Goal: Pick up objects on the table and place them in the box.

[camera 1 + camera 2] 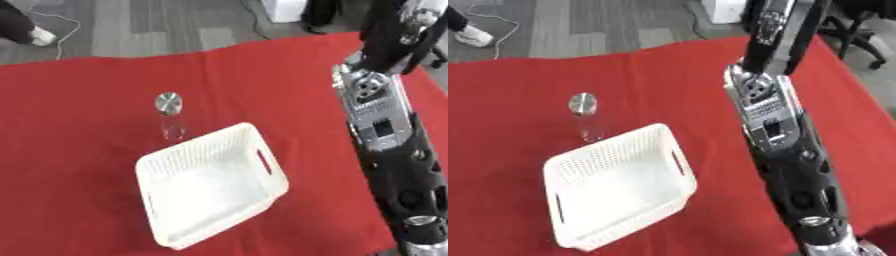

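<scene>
Glass jar (169, 116) w/ a round silver lid stands upright on the red tablecloth (79, 150), roughly mid-table and a bit toward the far edge. Body is clear, so the red shows through it; lid faces up toward the camera. Long axis is vertical, seen obliquely from above, base closer to the near edge than the lid in the view.

White box (210, 185), a plastic basket w/ perforated walls and slot handles, sits just beside the jar on its near side, far long wall almost at the jar's base; can't tell if they touch. Box is turned askew to the table edges, one corner aimed at the far edge, one at the near edge. Inside looks empty, pale floor visible.

Right arm (785, 150) runs along the right side of the table, from the near right corner up toward the far edge: black shell segments low, a silver-grey block w/ a round joint mid-way, then a black section rising toward the far right corner. Arm is well apart from the jar and beside the box's right wall, not touching it. No telling the right hand's state from either eye view. Left hand doesn't show.
</scene>
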You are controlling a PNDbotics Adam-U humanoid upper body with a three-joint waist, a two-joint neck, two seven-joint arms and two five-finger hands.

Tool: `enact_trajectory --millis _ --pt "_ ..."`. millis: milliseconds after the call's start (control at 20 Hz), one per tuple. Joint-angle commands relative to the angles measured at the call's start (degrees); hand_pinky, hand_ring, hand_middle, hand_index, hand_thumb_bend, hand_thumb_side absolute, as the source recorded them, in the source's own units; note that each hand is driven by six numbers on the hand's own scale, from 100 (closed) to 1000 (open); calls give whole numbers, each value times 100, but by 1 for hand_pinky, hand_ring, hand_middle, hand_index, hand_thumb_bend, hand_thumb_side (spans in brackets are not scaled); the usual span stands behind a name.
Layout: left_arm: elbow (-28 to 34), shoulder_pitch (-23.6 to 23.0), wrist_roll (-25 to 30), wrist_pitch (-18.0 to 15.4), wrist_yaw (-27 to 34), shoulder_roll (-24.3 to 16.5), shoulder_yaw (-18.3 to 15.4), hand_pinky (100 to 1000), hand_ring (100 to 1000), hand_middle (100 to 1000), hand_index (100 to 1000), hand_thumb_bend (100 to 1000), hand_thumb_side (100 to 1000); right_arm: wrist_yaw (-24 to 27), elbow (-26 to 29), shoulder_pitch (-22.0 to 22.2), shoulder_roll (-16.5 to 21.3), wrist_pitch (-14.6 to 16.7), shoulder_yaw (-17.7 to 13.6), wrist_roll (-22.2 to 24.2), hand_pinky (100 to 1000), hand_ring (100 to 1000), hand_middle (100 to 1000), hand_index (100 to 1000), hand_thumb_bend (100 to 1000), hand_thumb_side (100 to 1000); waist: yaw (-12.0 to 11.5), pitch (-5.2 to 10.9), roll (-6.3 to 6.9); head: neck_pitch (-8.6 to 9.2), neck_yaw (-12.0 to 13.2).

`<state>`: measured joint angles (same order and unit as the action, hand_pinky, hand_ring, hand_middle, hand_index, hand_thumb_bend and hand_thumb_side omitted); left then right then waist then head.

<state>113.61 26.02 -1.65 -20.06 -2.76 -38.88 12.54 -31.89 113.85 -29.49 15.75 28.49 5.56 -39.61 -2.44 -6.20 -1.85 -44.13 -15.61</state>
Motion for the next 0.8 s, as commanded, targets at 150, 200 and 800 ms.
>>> enact_trajectory --millis 150,200,800 --pt "98 478 762 464 -227 -778 159 678 745 905 932 100 841 136 74 -14 48 269 45 -151 572 596 619 648 100 1000 37 99 43 1 125" --pt "98 564 920 471 -247 -852 203 688 750 904 929 100 840 154 74 -10 53 269 50 -138 572 596 618 648 100 1000 41 97 45 1 126" --pt "98 1308 1797 469 -1072 -1250 537 753 787 901 921 100 827 261 74 -33 60 287 101 -23 572 596 618 648 100 1000 97 87 82 1 181"
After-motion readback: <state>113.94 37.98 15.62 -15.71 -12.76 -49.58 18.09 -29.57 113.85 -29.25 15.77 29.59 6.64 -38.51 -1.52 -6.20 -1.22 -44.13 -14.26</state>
